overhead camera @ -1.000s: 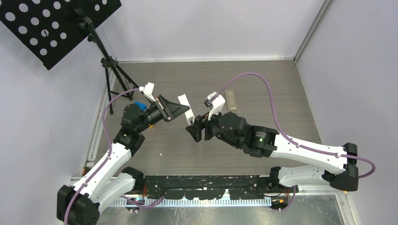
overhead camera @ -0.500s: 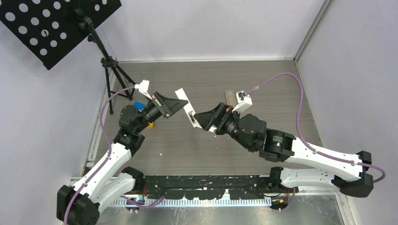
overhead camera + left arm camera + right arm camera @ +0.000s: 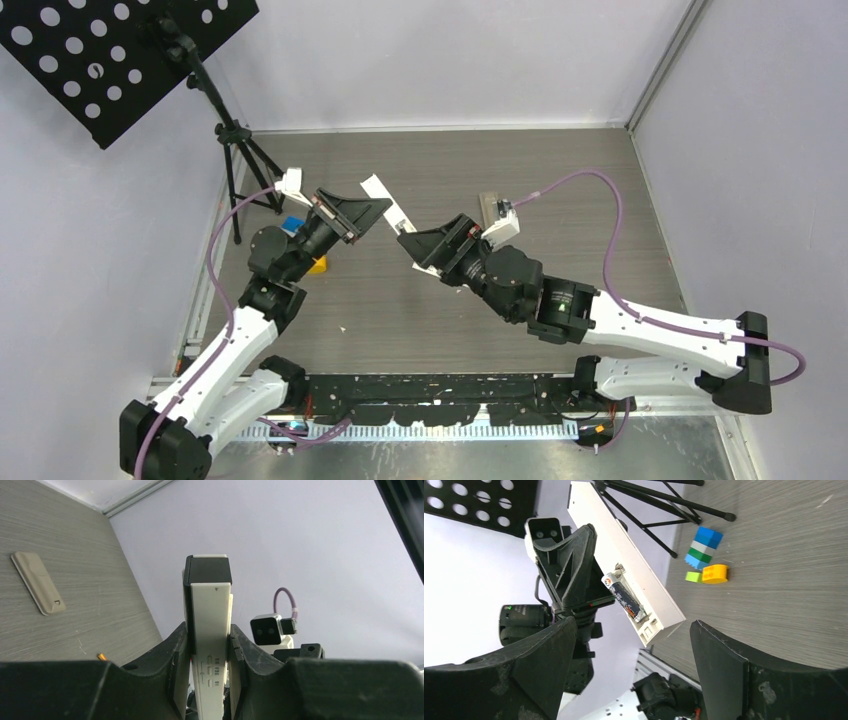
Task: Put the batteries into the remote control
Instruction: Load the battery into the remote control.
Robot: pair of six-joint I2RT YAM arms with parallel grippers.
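My left gripper is shut on a white remote control and holds it in the air, tilted, with its open battery bay toward the right arm. In the right wrist view a dark battery lies in the bay of the remote. In the left wrist view the remote stands between my left gripper's jaws. My right gripper is open and empty, just right of the remote's near end, not touching it. A tiny orange battery lies on the table.
A beige battery cover lies on the table behind the right wrist. A blue-white-green block stack, a yellow block and a small green block sit at the left. A music stand tripod stands at back left.
The left gripper has carried the remote up and toward the back left. The right wrist has rolled over, its jaws have drawn off the remote's end, and they now stand open.
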